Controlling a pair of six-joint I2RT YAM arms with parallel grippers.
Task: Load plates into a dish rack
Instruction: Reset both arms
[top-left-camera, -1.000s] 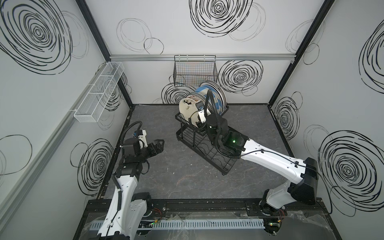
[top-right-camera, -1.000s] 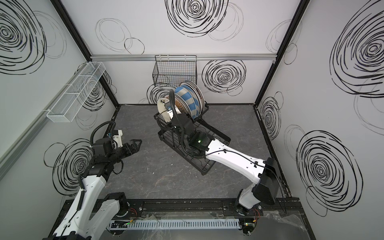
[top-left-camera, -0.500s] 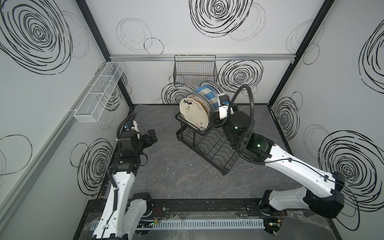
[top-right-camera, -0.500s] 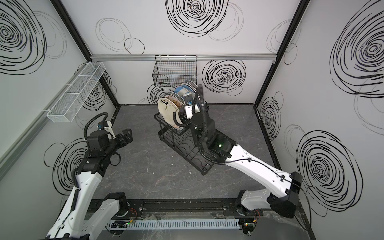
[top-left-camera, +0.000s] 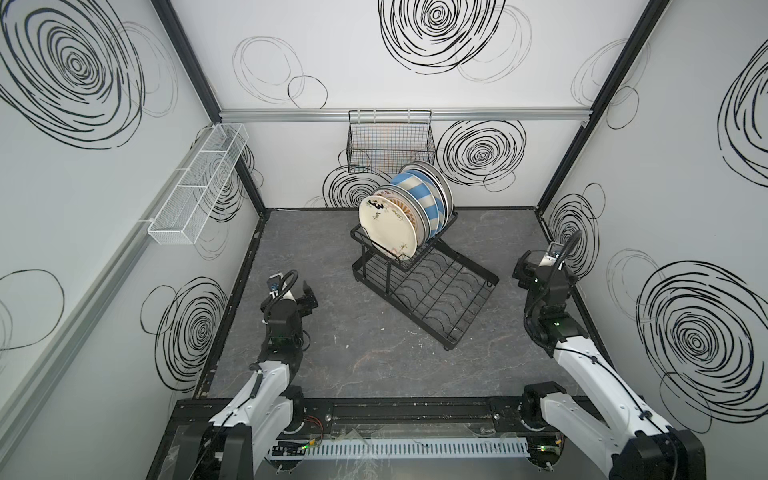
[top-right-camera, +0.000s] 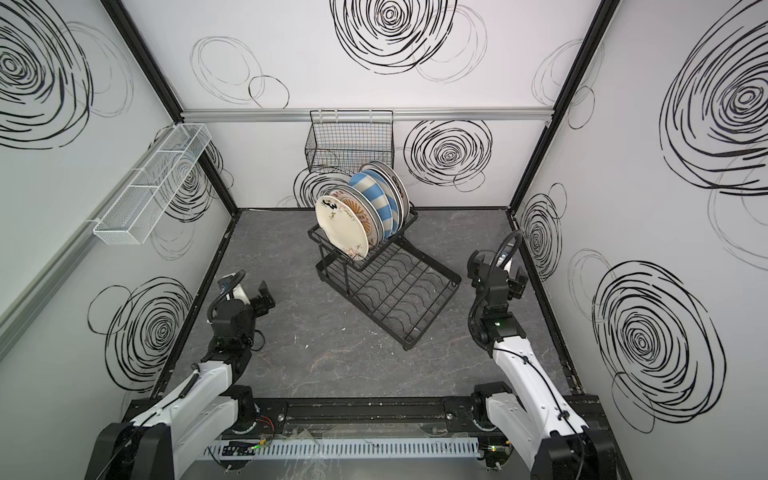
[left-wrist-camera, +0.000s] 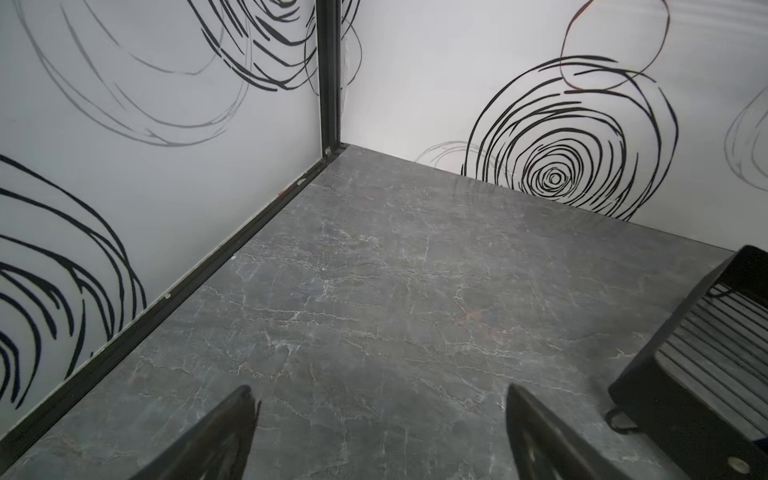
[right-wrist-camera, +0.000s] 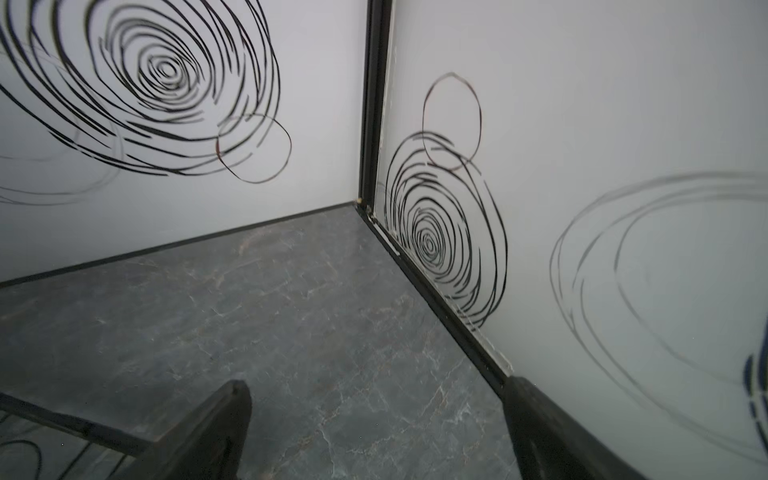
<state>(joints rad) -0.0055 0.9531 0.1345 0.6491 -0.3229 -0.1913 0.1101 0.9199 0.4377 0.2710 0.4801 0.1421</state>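
Several plates stand on edge in the raised upper basket of the black wire dish rack (top-left-camera: 436, 299) (top-right-camera: 399, 299) in both top views. The cream plate (top-left-camera: 386, 226) (top-right-camera: 340, 226) is frontmost; a blue-white striped plate (top-left-camera: 419, 195) (top-right-camera: 372, 193) stands behind it. My left gripper (top-left-camera: 305, 297) (top-right-camera: 262, 297) (left-wrist-camera: 380, 399) hangs open over bare floor left of the rack, holding nothing. Near the right wall, well clear of the rack, my right gripper (top-left-camera: 542, 270) (top-right-camera: 494, 272) (right-wrist-camera: 376, 395) is open and empty. The rack's lower tray holds no plates.
A black fine-mesh basket (top-left-camera: 390, 143) hangs on the back wall just behind the plates. A white mesh tray (top-left-camera: 195, 187) is fixed to the left wall. Black rack wires (right-wrist-camera: 62, 424) show beside the right gripper. The grey marble floor (top-left-camera: 374, 361) lies bare in front.
The right gripper opened, left the cream plate standing in the rack's upper basket, and swung back to the right wall. The left arm shifted only slightly.
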